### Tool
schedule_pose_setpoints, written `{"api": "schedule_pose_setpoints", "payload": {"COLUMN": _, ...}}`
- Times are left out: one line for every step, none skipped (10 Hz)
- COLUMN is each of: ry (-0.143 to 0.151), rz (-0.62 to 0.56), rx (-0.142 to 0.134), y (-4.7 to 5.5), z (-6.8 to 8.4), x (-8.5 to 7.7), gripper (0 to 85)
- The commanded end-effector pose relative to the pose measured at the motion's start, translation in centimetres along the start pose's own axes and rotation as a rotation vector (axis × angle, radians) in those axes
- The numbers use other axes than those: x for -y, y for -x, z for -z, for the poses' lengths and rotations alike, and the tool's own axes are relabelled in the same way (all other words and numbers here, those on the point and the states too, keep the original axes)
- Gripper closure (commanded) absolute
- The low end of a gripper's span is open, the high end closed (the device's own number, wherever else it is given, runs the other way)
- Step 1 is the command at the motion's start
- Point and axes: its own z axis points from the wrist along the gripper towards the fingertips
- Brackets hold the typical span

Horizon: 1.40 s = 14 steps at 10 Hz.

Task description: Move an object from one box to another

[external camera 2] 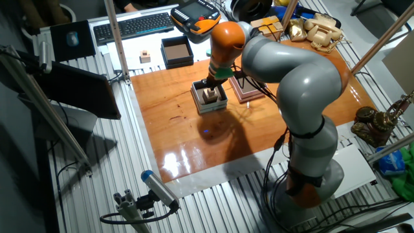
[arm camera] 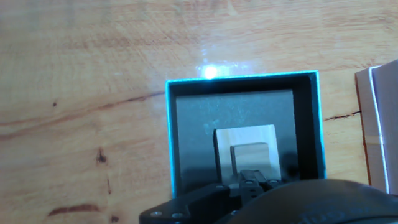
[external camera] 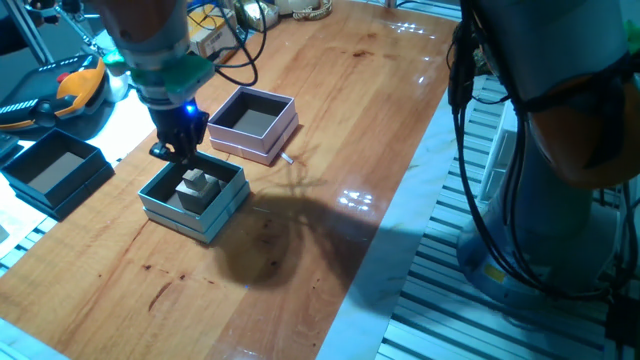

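So my gripper (external camera: 178, 148) is hanging right over the teal box (external camera: 160, 186), at its back rim, fingers pointing down. The jaws are closed. They don't look like they're on anything, as far as I can see.

Straight below me, inside the teal box, sits the wooden block (external camera: 197, 187). It's a pale stepped piece, a smaller cube on top of a wider base, sitting roughly in the middle of the dark floor, a bit toward the side nearest my hand in the hand view (arm camera: 244, 148). The box rim (arm camera: 242, 78) glows cyan there from my blue light.

Just past the teal box, nearly touching its corner, is the pink box (external camera: 283, 132), brown inside and empty as far as I can see. A small white thing (external camera: 287, 157) lies on the table (external camera: 330, 110) just beside its front wall; too tiny to say what.

Further off, beyond the table's left edge, the black box (external camera: 82, 172) sits on the metal slats. In the other fixed view a second little wooden piece (external camera 2: 145, 57) sits on the slats beside the same black box (external camera 2: 176, 52), and a keyboard (external camera 2: 132, 24) is behind it.
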Motion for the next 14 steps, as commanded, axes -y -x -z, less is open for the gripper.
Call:
{"api": "schedule_pose_setpoints", "payload": {"ry": -0.002, "rz": -0.006, "rx": 0.002, "y": 0.1, "z": -0.2, "x": 0.0, "gripper": 85.0}}
{"api": "schedule_pose_setpoints", "payload": {"ry": -0.002, "rz": -0.004, "rx": 0.002, "y": 0.1, "z": -0.4, "x": 0.1, "gripper": 85.0}}
{"api": "schedule_pose_setpoints", "payload": {"ry": 0.004, "rz": 0.001, "rx": -0.001, "y": 0.2, "z": -0.6, "x": 0.2, "gripper": 85.0}}
{"api": "schedule_pose_setpoints", "payload": {"ry": 0.010, "rz": 0.008, "rx": -0.005, "y": 0.3, "z": -0.8, "x": 0.2, "gripper": 85.0}}
{"api": "schedule_pose_setpoints", "payload": {"ry": 0.015, "rz": 0.013, "rx": -0.005, "y": 0.3, "z": -1.1, "x": 0.2, "gripper": 85.0}}
{"api": "schedule_pose_setpoints", "payload": {"ry": 0.021, "rz": 0.018, "rx": -0.004, "y": 0.4, "z": -1.5, "x": 0.3, "gripper": 85.0}}
{"api": "schedule_pose_setpoints", "payload": {"ry": 0.018, "rz": 0.032, "rx": 0.001, "y": 0.4, "z": -1.5, "x": 0.3, "gripper": 85.0}}
{"api": "schedule_pose_setpoints", "payload": {"ry": 0.023, "rz": 0.034, "rx": 0.006, "y": 0.5, "z": -1.4, "x": 0.4, "gripper": 85.0}}
{"api": "schedule_pose_setpoints", "payload": {"ry": 0.009, "rz": 0.027, "rx": 0.025, "y": 0.5, "z": -1.5, "x": 0.4, "gripper": 68.0}}
{"api": "schedule_pose_setpoints", "payload": {"ry": 0.004, "rz": 0.011, "rx": 0.039, "y": 0.4, "z": -1.5, "x": 0.3, "gripper": 34.0}}
{"api": "schedule_pose_setpoints", "payload": {"ry": 0.006, "rz": 0.003, "rx": 0.043, "y": 0.4, "z": -1.6, "x": 0.3, "gripper": 34.0}}
{"api": "schedule_pose_setpoints", "payload": {"ry": 0.003, "rz": 0.005, "rx": 0.047, "y": 0.4, "z": -1.7, "x": 0.4, "gripper": 17.0}}
{"api": "schedule_pose_setpoints", "payload": {"ry": -0.001, "rz": 0.005, "rx": 0.052, "y": 0.4, "z": -1.7, "x": 0.4, "gripper": 17.0}}
{"api": "schedule_pose_setpoints", "payload": {"ry": 0.000, "rz": 0.010, "rx": 0.053, "y": 0.4, "z": -1.7, "x": 0.6, "gripper": 17.0}}
